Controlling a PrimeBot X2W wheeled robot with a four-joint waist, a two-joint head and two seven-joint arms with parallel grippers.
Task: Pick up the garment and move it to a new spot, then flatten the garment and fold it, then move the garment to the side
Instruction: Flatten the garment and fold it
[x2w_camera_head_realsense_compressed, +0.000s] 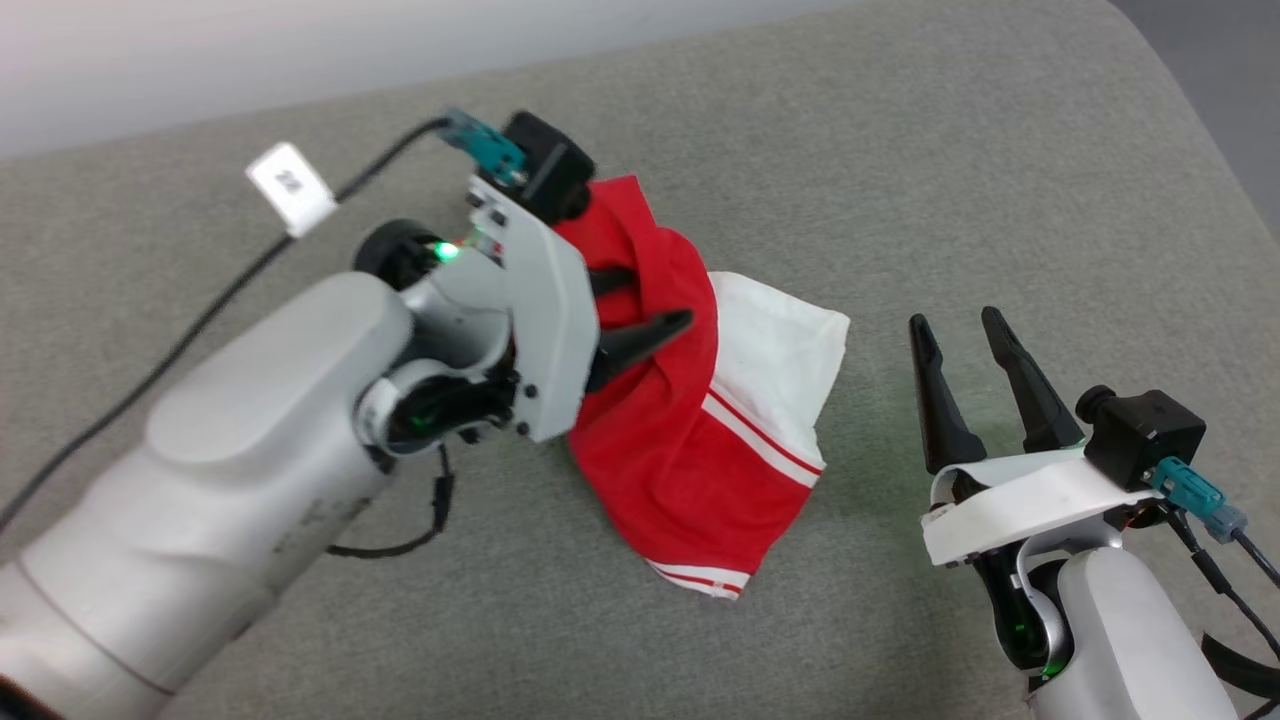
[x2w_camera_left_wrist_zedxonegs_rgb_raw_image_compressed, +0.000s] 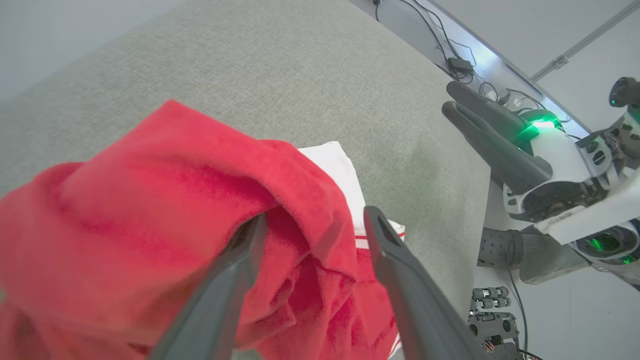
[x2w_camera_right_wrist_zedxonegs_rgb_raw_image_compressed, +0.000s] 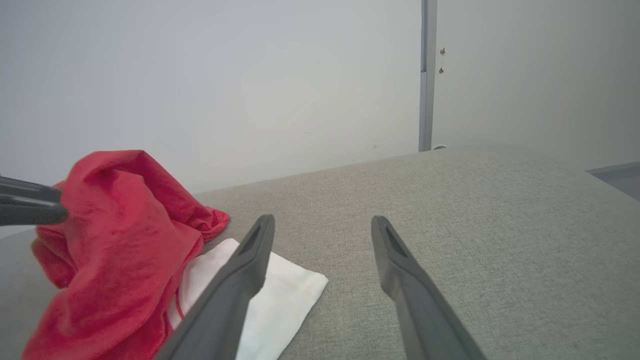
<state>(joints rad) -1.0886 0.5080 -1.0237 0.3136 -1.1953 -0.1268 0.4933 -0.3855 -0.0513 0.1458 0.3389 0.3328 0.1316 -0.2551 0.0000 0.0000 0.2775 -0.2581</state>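
Garment: the garment (x2w_camera_head_realsense_compressed: 680, 440) lay in a crumpled red heap on the grey cloth surface (x2w_camera_head_realsense_compressed: 900, 150), near the middle of the head view, between the two arms and much closer to the left one.
White sleeve: the white sleeve (x2w_camera_head_realsense_compressed: 775, 350) lay spread flat on the surface at the side of the heap facing the right arm.
Striped trim: red-white striped trim (x2w_camera_head_realsense_compressed: 760, 435) ran along the sleeve's lower edge, and a second striped band showed at the heap's nearest corner.
Left gripper: the left gripper (x2w_camera_head_realsense_compressed: 655, 297) was pushed into the upper part of the heap, its two dark fingers standing apart rather than pinched. In the left wrist view a raised fold of red cloth hung over one finger (x2w_camera_left_wrist_zedxonegs_rgb_raw_image_compressed: 220, 300) and bunched in the gap, while the other finger stood bare beside it. The cloth touched the fingers but was not clamped between them.
Right gripper: the right gripper (x2w_camera_head_realsense_compressed: 955, 320) was low at the right of the head view, well apart from the garment, fingers spread wide with nothing between them and tips pointing across the bare surface.
Cable and tag: a black cable (x2w_camera_head_realsense_compressed: 200, 320) bearing a white tag (x2w_camera_head_realsense_compressed: 290, 187) ran from the left wrist camera.
Background: a pale wall (x2w_camera_right_wrist_zedxonegs_rgb_raw_image_compressed: 250, 75) rose behind the surface.
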